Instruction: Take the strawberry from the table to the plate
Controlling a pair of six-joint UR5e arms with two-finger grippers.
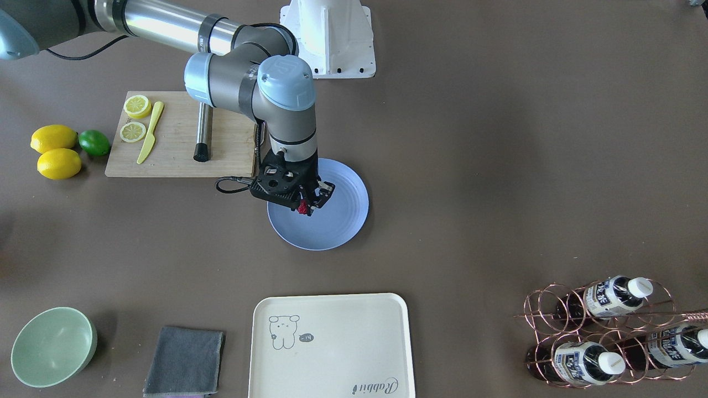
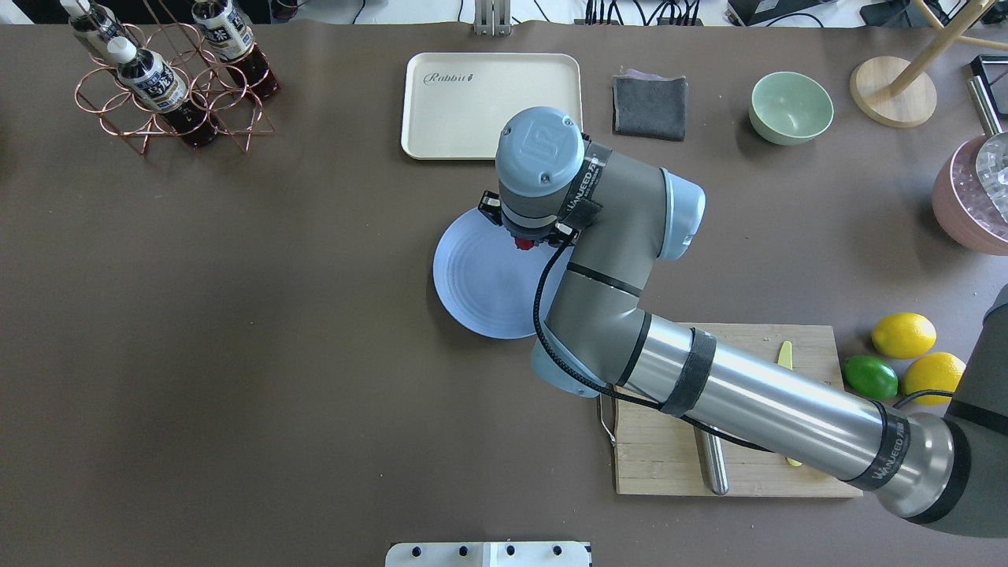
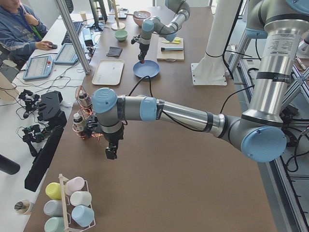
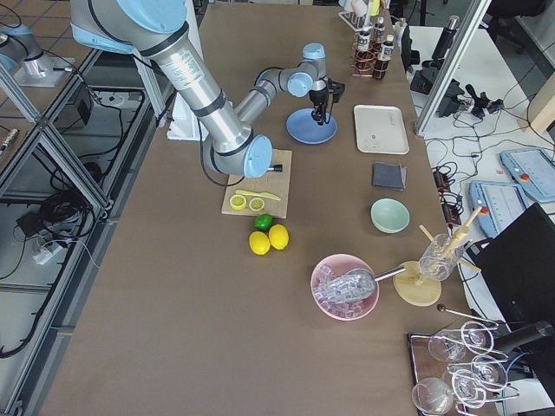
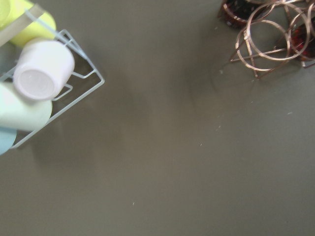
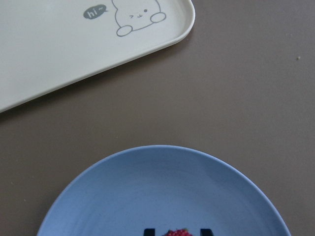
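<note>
The strawberry [image 1: 302, 209] is a small dark-red berry pinched between the fingertips of my right gripper [image 1: 305, 208], which is shut on it. The gripper points down over the blue plate [image 1: 337, 221], which lies on the table [image 1: 498, 166]. In the right wrist view the strawberry [image 6: 176, 232] shows at the bottom edge between two black fingertips [image 6: 148, 231], over the plate [image 6: 162, 191]. The berry does not touch the plate. My left gripper [image 3: 111, 153] hangs over bare table far from the plate; I cannot tell whether it is open or shut.
A cutting board [image 1: 177, 143] with lemon slices, a yellow knife and a metal rod lies beside the plate. Two lemons [image 1: 55, 152] and a lime [image 1: 94, 142] sit beyond it. A cream tray [image 1: 332, 348], grey cloth [image 1: 185, 362], green bowl [image 1: 52, 345] and bottle rack [image 1: 603, 331] line the far side.
</note>
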